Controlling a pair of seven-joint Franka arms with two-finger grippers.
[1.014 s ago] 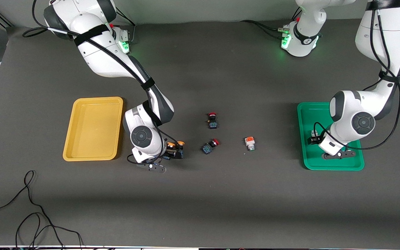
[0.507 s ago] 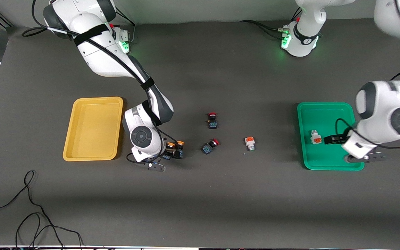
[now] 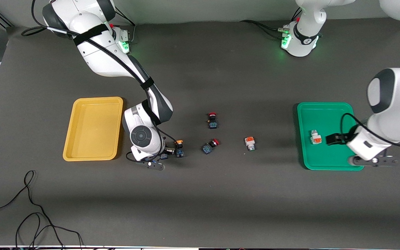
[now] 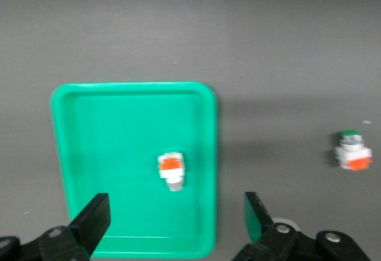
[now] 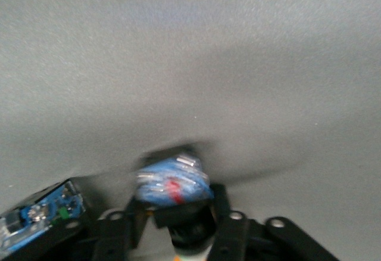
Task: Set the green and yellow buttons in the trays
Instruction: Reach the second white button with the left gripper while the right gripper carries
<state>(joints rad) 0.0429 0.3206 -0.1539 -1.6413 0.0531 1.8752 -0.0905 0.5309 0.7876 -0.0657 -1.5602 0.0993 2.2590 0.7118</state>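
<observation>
My right gripper [image 3: 168, 151] is low on the table beside the yellow tray [image 3: 82, 152], shut on a black-bodied yellow button with a blue base [image 5: 172, 180]. The second yellow button [image 3: 179, 148] stands right next to it and also shows in the right wrist view [image 5: 36, 219]. My left gripper [image 3: 335, 139] hangs open and empty over the green tray [image 3: 325, 111]. One white green button [image 3: 315, 137] lies in that tray, below the open jaws in the left wrist view [image 4: 171, 170]. The other green button [image 3: 250, 143] lies on the table mid-way, also in the left wrist view [image 4: 352, 151].
Two black buttons with red caps [image 3: 212, 120] [image 3: 209, 146] lie on the table between the yellow buttons and the loose green button. The yellow tray holds nothing. A black cable [image 3: 30, 208] lies near the table's front edge at the right arm's end.
My left gripper let go of a white green button in the green tray, rose and drew toward the left arm's end. My right gripper closed round one yellow button.
</observation>
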